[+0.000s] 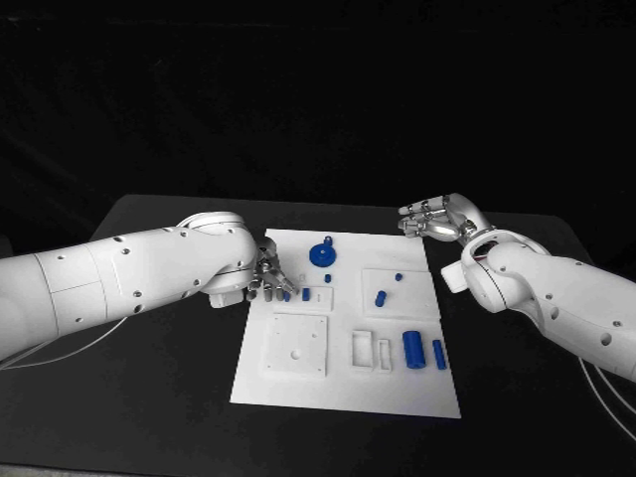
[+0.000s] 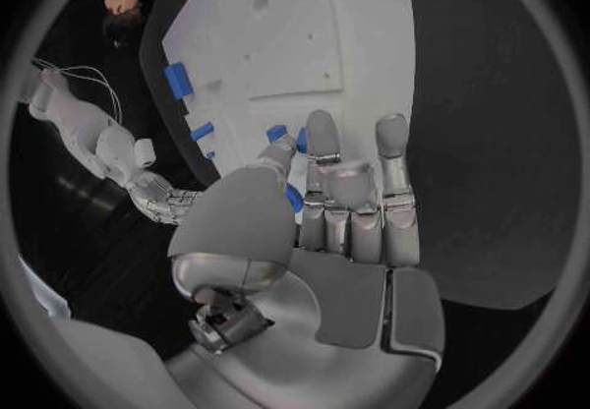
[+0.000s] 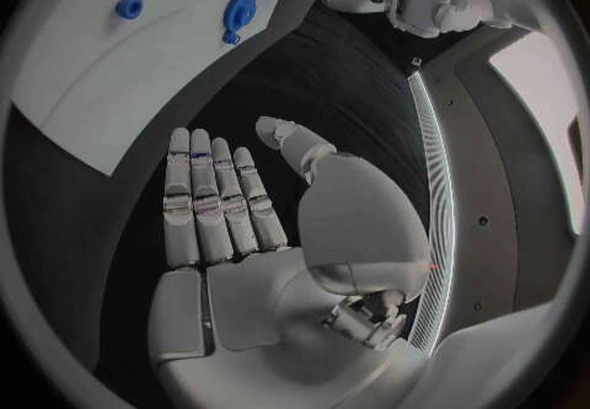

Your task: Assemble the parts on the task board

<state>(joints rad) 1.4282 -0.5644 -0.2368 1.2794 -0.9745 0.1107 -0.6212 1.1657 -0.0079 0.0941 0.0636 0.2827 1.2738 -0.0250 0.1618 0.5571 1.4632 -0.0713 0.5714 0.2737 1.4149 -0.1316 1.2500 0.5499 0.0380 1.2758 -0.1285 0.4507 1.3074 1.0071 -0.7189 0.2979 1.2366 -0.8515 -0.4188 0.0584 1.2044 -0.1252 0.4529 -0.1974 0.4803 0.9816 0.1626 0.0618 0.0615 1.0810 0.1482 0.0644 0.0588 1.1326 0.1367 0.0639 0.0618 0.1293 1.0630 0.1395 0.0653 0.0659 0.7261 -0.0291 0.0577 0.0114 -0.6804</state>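
The white task board [image 1: 297, 383] [image 2: 283, 35] [image 3: 136, 75] lies mid-table with several blue parts on it: a round knobbed disc [image 1: 323, 254] [image 3: 236, 11], small pegs [image 1: 382, 296] [image 1: 328, 278], a thick cylinder [image 1: 414, 349] and a slim one [image 1: 438, 353]. My left hand [image 1: 271, 281] [image 2: 350, 203] is at the board's left edge, fingers curled. A small blue part [image 1: 287, 294] [image 2: 299, 141] shows between its thumb and fingertips; whether it is held is unclear. My right hand [image 1: 435, 219] [image 3: 234, 212] hovers past the board's far right corner with flat, empty fingers.
Raised white blocks [image 1: 298, 344] [image 1: 372, 348] stand on the near half of the board. Black table [image 1: 161, 397] surrounds the board on all sides.
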